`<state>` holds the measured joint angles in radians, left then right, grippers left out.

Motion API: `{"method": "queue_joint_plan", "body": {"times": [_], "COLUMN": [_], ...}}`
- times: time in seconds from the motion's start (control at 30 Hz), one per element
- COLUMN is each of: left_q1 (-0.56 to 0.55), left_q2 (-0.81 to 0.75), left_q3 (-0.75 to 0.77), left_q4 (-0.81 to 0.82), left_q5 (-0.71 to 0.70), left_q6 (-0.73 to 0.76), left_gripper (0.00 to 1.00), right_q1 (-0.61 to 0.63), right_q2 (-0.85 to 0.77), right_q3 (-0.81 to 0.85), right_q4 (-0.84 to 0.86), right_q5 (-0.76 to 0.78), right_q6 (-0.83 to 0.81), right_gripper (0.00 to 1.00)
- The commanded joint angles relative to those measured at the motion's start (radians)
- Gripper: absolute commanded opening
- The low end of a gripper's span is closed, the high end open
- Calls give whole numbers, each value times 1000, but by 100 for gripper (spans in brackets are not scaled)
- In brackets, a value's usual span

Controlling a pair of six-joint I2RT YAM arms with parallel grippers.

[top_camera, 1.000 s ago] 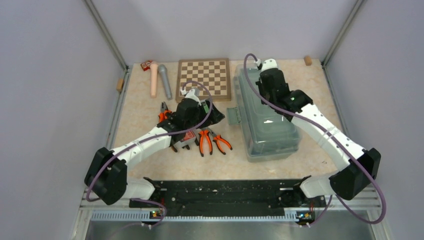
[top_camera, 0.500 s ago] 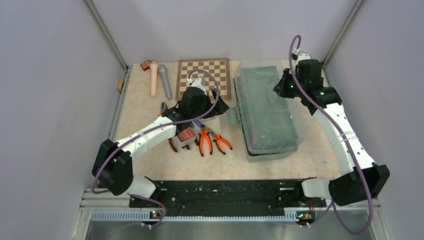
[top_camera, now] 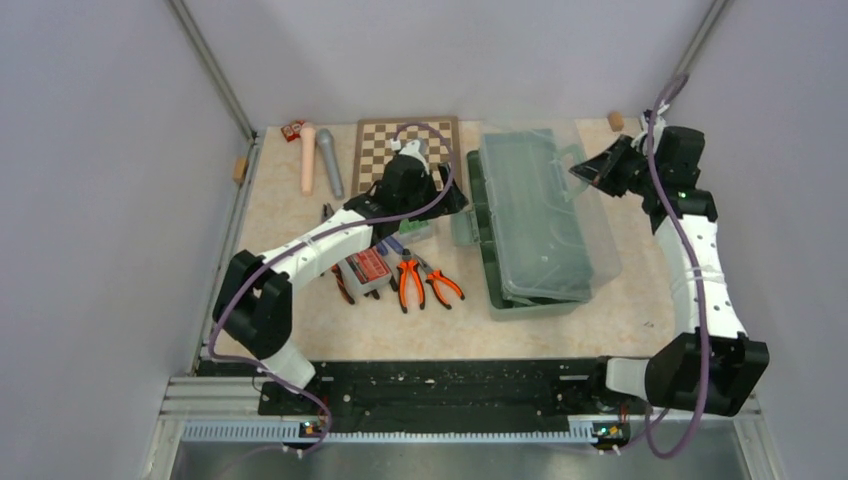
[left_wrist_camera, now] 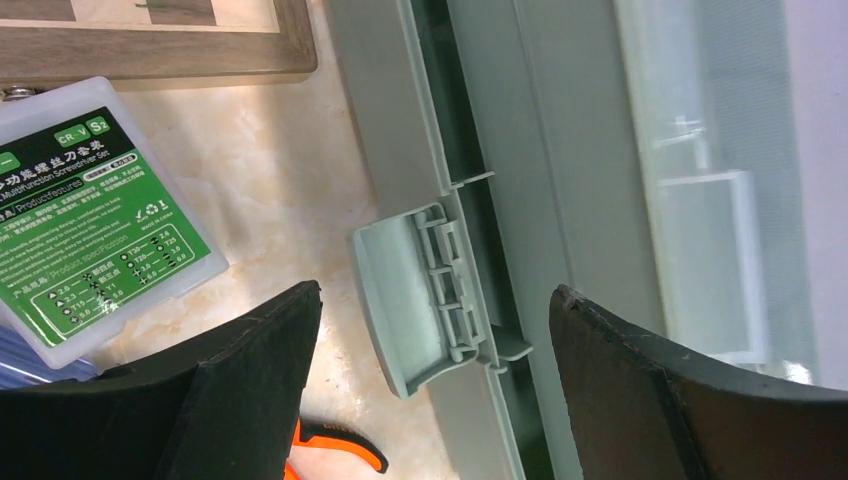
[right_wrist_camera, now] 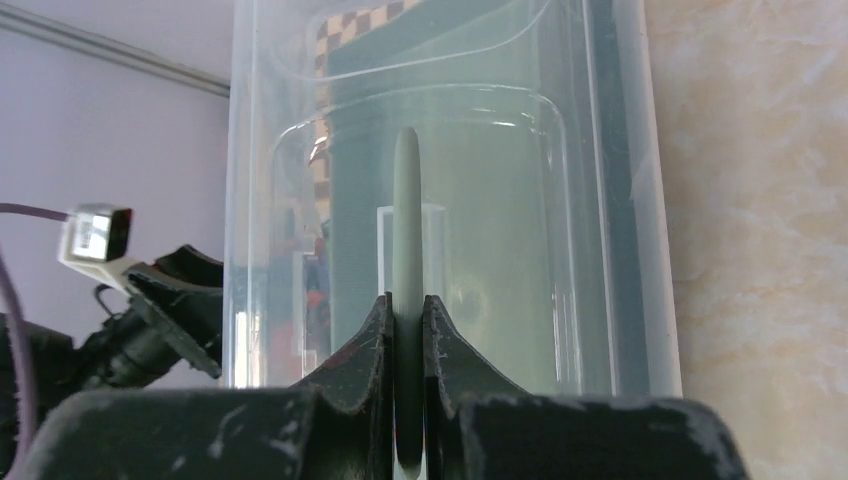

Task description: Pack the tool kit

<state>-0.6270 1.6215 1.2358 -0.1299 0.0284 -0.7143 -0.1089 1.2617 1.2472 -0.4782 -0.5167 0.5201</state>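
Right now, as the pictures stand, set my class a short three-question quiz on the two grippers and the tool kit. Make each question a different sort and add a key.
1. True or false: the left gripper is shut on the green-labelled box.
2. What does the right gripper clamp? A the lid's handle; B the chessboard; C the grey cylinder.
3. In a few words: where do the orange pliers lie?

Key
1. False: it is open above the toolbox latch; the box lies apart.
2. A.
3. On the table beside the toolbox, not in it.
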Motion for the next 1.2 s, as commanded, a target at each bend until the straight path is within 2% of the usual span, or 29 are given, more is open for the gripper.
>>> {"method": "queue_joint_plan", "body": {"times": [0.0,0.43,0.63,0.87,1.17], "left_q1": [3,32,27,-127,-239], "left_q2": [18,-116,-200,-176,-50], "left_q3": [42,-69,-138,-142,-112], "left_q4": [16,9,53,78,69], "left_q5": [13,32,99,54,-17], "left_q6": [18,20,-34,-85,-134], "left_gripper": [89,89,89,84,70], "right_q1": [-105,-320,-355,-332,-315], "right_q2": [-27,34,53,1,-13], "right_q3": [-31,-100,-121,-115,-133], "right_q4": [273,367,374,349,365], "right_q5": [-178,-338,-353,-318,-322], "right_q6": [152,222,229,218,236], "right_gripper": [0,0,0,0,0]}}
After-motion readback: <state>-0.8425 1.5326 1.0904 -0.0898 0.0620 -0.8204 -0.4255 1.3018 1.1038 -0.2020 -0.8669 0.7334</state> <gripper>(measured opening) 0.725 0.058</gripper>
